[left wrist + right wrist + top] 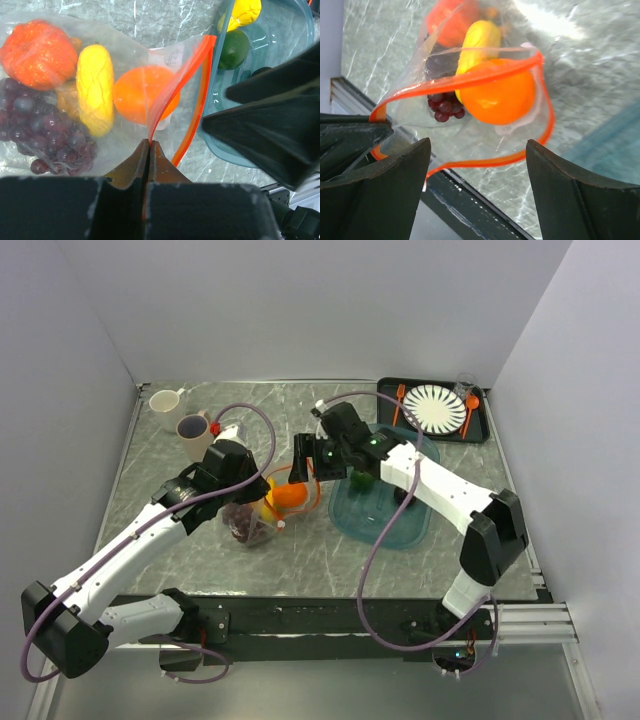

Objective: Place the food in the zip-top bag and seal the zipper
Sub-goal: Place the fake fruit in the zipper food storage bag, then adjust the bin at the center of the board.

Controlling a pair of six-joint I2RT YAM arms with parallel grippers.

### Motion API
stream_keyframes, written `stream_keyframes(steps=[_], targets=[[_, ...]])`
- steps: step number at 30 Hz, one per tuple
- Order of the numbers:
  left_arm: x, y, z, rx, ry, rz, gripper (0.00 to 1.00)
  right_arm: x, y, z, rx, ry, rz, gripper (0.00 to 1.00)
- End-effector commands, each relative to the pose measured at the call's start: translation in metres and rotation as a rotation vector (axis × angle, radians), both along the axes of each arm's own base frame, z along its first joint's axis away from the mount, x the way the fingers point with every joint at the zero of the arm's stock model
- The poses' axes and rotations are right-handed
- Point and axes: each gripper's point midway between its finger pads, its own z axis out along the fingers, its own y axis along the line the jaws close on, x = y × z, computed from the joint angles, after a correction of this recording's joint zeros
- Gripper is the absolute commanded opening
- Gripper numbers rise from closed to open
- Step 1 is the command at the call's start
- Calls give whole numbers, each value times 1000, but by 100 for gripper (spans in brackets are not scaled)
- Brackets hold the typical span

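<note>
Bag [125, 65] lies on the table just beside the teal tray [280, 30], mouth turned toward the tray and gaping.

Left gripper [150, 150]: jaws pressed together, pinching the zipper [470, 77] at one end of the mouth. Right gripper [479, 145]: fingers spread wide, nothing between them, hanging in front of the open mouth.

Handling, my read:
- Bag is thin clear film, floppy and probably slick. It will not hold its own shape.
- The zipper strip looks like the only stiffer part, so I take hold there, never on the film.
- Food looks like light, hard plastic. The round pieces will likely roll, so I grip them across the middle.

Count:
- Bag: one. Zipper: one, both lips apart.
- In the bag, four pieces for sure: orange [497, 92], yellow piece [95, 87], grape bunch [45, 130], red-orange piece [37, 52]. A tan shape behind the yellow one may be a fifth; I cannot tell.
- In the tray, at least three: green piece [234, 49], yellow pear [245, 10], dark piece.
</note>
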Motion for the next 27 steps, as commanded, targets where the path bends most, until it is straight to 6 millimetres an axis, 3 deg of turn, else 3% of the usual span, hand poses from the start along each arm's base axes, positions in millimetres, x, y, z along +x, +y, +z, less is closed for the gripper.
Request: stream_keyframes(steps=[1, 3, 5, 6, 7, 9, 15, 21, 27], targets=[[9, -2, 28, -29, -70, 6, 1, 11, -37, 34, -40, -135, -144, 84], [8, -1, 25, -27, -66, 10, 1, 12, -58, 37, -57, -151, -210, 86], [7, -2, 23, -34, -62, 7, 1, 16, -85, 22, -100, -135, -304, 86], [7, -2, 23, -35, -65, 8, 1, 14, -94, 26, -89, -145, -330, 86], [7, -2, 24, -40, -66, 6, 1, 9, -104, 9, -107, -115, -349, 86], [7, -3, 22, -38, -63, 3, 1, 11, -123, 4, -97, -111, -404, 86], [9, -5, 23, -37, -63, -1, 1, -11, -179, -61, -181, 26, -520, 86], [8, -6, 20, -37, -61, -10, 1, -19, -219, -92, -250, 106, -620, 86], [5, -3, 21, -40, -67, -4, 1, -17, -252, -109, -294, 153, -713, 86]])
